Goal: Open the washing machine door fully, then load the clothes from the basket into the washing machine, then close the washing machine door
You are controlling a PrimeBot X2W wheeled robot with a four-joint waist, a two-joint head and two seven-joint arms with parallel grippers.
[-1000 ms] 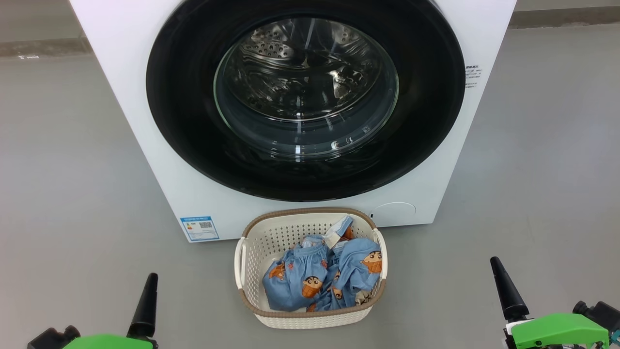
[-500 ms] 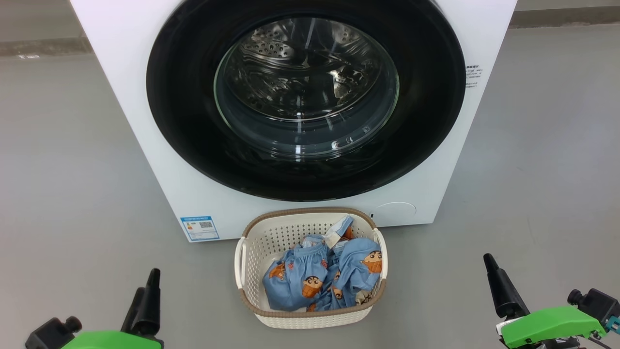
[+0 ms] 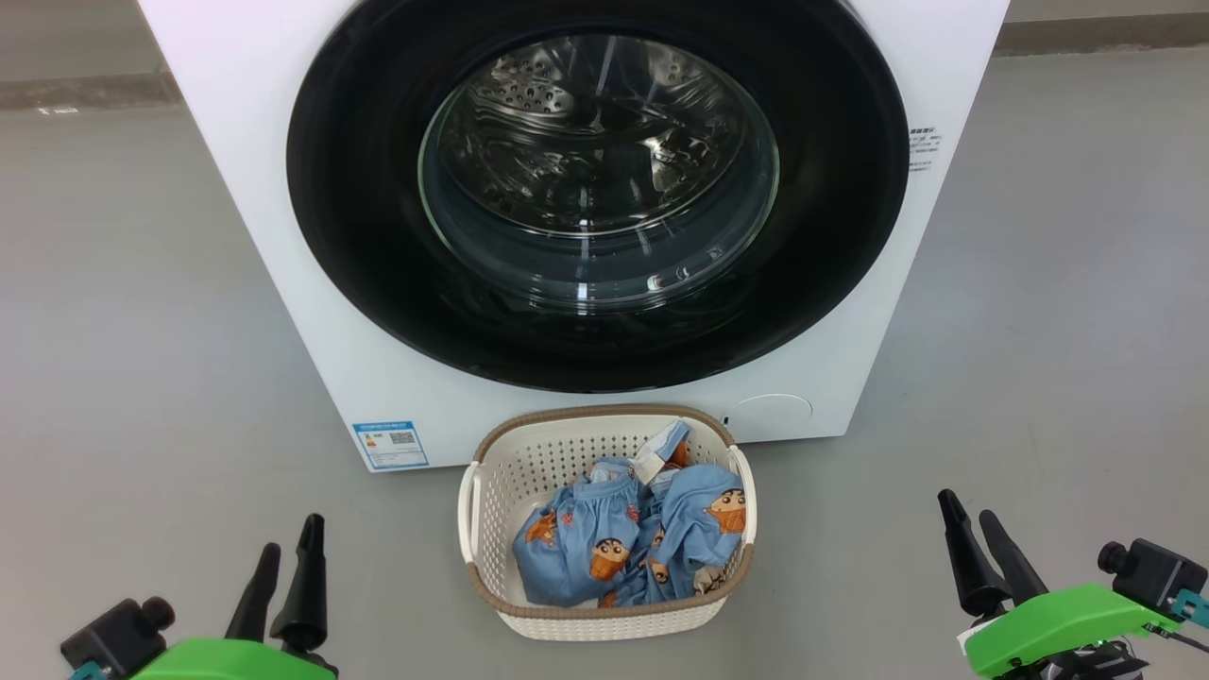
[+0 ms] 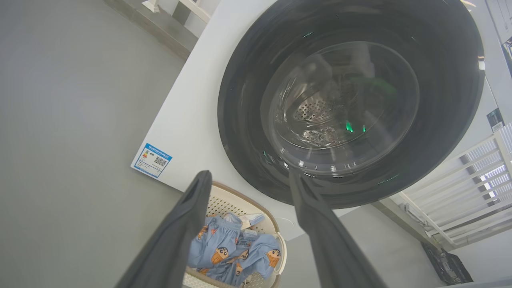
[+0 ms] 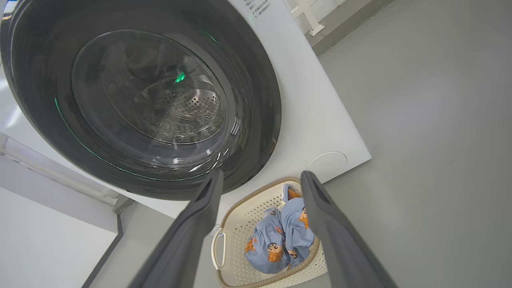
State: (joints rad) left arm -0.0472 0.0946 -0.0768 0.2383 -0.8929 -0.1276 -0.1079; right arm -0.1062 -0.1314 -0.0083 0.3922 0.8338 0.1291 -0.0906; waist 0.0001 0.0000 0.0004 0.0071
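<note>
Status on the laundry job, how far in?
Nothing done yet: the washing machine door is shut. In hand: nothing; left gripper and right gripper are open and empty, flanking the basket. Left: open the door, load the clothes from the basket, close.

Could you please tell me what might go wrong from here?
The door is shut and glossy: a grip may slip off its rim. The basket stands close before the washer; a reach for the door could knock it. The clothes lie tangled and may spill onto the floor.
</note>
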